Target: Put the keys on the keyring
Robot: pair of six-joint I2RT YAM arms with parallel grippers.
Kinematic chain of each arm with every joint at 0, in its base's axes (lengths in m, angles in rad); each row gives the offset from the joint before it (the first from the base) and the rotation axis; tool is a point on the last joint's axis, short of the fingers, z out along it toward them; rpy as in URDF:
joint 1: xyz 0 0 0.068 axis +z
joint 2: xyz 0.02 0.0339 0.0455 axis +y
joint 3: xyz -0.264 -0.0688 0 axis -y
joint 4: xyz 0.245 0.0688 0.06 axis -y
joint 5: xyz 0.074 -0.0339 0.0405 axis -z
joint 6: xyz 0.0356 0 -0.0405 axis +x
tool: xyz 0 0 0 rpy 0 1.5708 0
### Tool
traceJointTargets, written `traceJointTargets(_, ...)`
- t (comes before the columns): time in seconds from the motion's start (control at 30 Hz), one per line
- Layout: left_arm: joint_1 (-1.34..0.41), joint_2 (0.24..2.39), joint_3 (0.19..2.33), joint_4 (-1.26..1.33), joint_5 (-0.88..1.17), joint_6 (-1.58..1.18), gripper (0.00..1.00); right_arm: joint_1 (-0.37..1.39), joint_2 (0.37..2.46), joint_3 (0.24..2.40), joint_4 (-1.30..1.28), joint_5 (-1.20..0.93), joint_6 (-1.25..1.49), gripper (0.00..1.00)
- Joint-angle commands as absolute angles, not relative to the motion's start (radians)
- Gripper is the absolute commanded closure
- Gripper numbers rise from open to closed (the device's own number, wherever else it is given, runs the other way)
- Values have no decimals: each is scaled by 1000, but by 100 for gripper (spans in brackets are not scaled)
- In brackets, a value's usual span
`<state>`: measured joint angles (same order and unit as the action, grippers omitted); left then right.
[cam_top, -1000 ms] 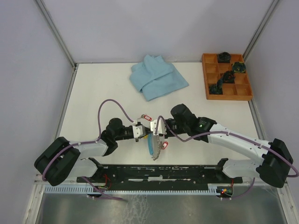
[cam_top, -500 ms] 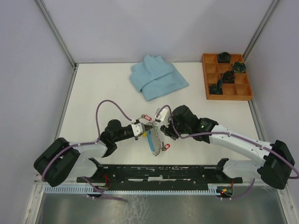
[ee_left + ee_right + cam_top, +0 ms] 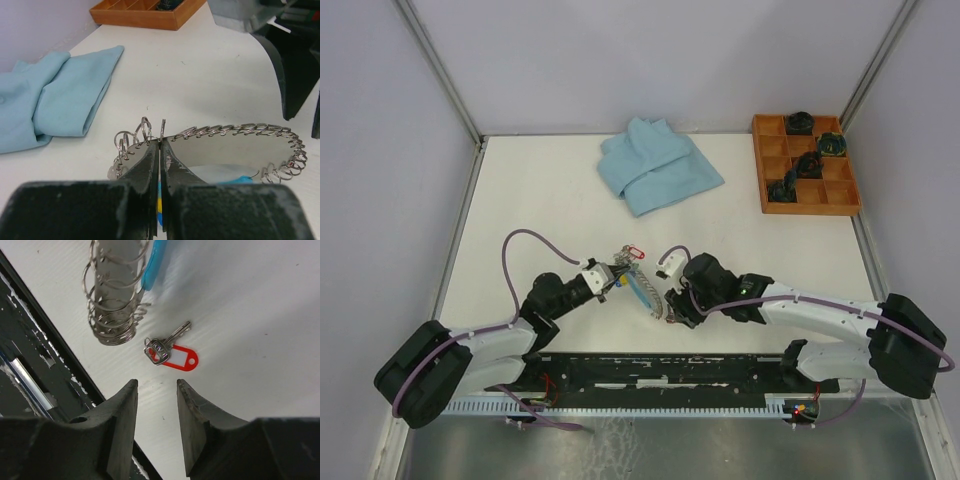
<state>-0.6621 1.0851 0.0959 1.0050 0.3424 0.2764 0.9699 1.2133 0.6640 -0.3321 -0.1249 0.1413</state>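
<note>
Right wrist shows loose red key (image 3: 170, 352) | right end effector (image 3: 156, 386) parted, empty | left end effector (image 3: 160, 146) pinches keyring (image 3: 235, 130)

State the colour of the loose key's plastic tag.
Red: the tag shows best in the right wrist view.

Shiny coiled-metal keyring (image 3: 235, 131), silver metal key (image 3: 160, 351) with glossy red plastic tag (image 3: 182, 360), matt cloth (image 3: 655, 165), wooden tray (image 3: 810, 208), smooth matt surface (image 3: 540, 190)
</note>
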Motion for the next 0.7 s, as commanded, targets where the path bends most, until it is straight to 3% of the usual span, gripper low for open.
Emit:
traceJointTargets(0.0,-657,1054,95,1111,277,243,97,1025,1231,634,-205,-76,206,55)
traceJointTargets(0.23,-657,1053,91,1105,239,262,97,1090,1268,625,-196,42,197,58)
traceJointTargets(0.67,-653,1083,92,1109,231,265,97,1123,1366,649,-113,71,170,70)
